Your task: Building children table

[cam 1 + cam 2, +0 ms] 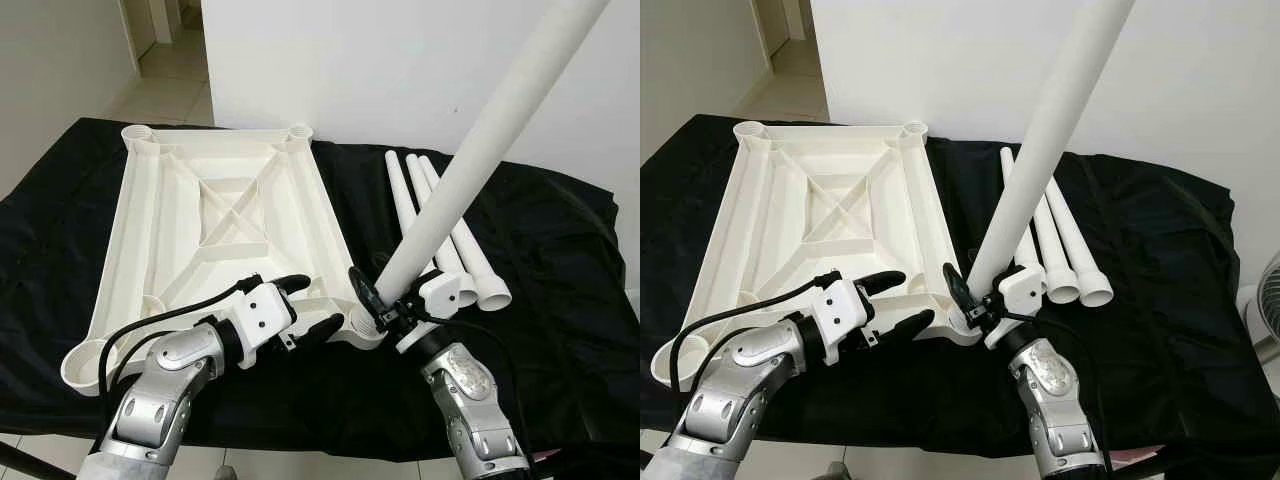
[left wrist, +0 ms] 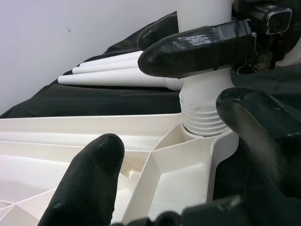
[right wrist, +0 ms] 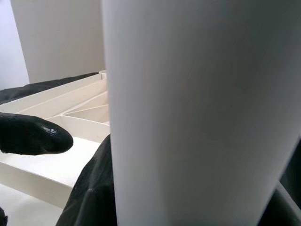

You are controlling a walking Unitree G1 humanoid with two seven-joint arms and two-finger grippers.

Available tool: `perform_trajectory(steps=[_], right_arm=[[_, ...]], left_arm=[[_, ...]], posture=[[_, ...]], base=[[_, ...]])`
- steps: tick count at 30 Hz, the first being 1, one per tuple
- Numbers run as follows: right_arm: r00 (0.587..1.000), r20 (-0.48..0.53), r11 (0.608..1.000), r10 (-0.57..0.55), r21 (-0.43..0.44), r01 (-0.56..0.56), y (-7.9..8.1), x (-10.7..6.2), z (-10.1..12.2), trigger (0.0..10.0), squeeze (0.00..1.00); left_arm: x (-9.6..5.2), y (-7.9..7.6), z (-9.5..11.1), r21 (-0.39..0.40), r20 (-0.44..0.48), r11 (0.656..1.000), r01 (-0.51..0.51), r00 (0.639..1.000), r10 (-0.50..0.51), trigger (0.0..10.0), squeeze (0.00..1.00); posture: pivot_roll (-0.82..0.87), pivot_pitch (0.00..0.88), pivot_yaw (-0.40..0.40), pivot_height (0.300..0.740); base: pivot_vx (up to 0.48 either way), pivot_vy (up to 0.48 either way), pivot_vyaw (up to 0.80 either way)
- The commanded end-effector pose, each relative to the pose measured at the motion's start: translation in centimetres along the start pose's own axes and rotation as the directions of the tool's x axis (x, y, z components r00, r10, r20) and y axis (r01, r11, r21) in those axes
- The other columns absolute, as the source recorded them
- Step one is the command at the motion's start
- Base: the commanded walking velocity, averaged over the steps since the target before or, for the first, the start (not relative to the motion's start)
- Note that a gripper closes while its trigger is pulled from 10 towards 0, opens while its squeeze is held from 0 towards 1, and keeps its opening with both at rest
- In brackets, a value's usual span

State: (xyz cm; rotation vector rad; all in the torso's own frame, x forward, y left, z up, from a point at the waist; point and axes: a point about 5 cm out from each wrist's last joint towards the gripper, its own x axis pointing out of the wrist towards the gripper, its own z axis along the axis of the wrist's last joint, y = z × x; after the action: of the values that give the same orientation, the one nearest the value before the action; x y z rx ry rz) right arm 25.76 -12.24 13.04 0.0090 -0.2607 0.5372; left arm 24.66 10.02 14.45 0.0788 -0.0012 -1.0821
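A white plastic tabletop (image 1: 150, 230) lies upside down on the black-covered table. My right gripper (image 1: 390, 297) is shut on a long white table leg (image 1: 470, 170). The leg stands tilted up to the right. Its threaded end (image 2: 203, 113) sits in the near right corner socket (image 1: 362, 328). My left gripper (image 1: 312, 305) is open, its fingers straddling the tabletop's near rim just left of that socket. In the right wrist view, the leg (image 3: 197, 113) is close up, with a left fingertip (image 3: 33, 134) beside it.
Three more white legs (image 1: 478, 262) lie side by side on the black cloth (image 1: 560, 280), right of the tabletop. Open sockets stand at the far corners (image 1: 140, 133) (image 1: 298, 131) and the near left corner (image 1: 85, 360). A white wall runs close behind.
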Motion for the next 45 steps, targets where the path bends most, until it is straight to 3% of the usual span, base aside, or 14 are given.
perform_trajectory(steps=[1,8,17,25,35,45], right_arm=[[0.992,-0.115,0.999,-0.044,-0.017,0.042,-0.9,-1.2,-1.7,10.0,0.00],[0.974,-0.225,1.000,-0.001,-0.026,-0.005,-0.8,-0.1,-2.3,10.0,0.00],[0.976,-0.217,0.997,0.011,-0.071,-0.027,-1.7,0.8,-1.7,10.0,0.00],[0.982,-0.175,0.997,-0.076,0.002,0.077,-2.9,1.2,-1.2,10.0,0.00],[0.968,-0.165,0.982,-0.187,-0.008,0.189,-3.0,0.8,-1.5,10.0,0.00],[0.947,-0.166,0.961,-0.275,-0.031,0.274,-2.6,1.9,-1.7,10.0,0.00]], left_arm=[[-0.3,0.6,-0.1,-0.003,-0.012,0.994,-0.112,0.994,0.112,10.0,0.00],[-0.3,0.6,0.0,0.004,-0.014,0.993,-0.115,0.993,0.115,10.0,0.00],[-0.4,0.8,0.1,0.002,-0.013,0.993,-0.121,0.993,0.121,10.0,0.00],[-0.4,0.7,0.1,0.002,-0.011,0.993,-0.121,0.993,0.121,10.0,0.00],[-0.5,0.7,0.1,0.001,-0.009,0.992,-0.122,0.992,0.122,10.0,0.00],[-0.4,0.7,0.1,0.003,-0.008,0.993,-0.118,0.993,0.118,10.0,0.00]], posture=[[0.04,0.028,-0.055,0.740],[0.04,0.029,-0.053,0.740],[0.04,0.029,-0.055,0.740],[0.05,0.030,-0.056,0.740],[0.05,0.027,-0.060,0.740],[0.05,0.018,-0.066,0.740]], base=[[0.000,0.000,0.00],[0.000,0.000,0.00],[0.000,0.000,0.00],[0.000,0.000,0.00],[0.000,0.000,0.00],[0.000,0.000,0.00]])
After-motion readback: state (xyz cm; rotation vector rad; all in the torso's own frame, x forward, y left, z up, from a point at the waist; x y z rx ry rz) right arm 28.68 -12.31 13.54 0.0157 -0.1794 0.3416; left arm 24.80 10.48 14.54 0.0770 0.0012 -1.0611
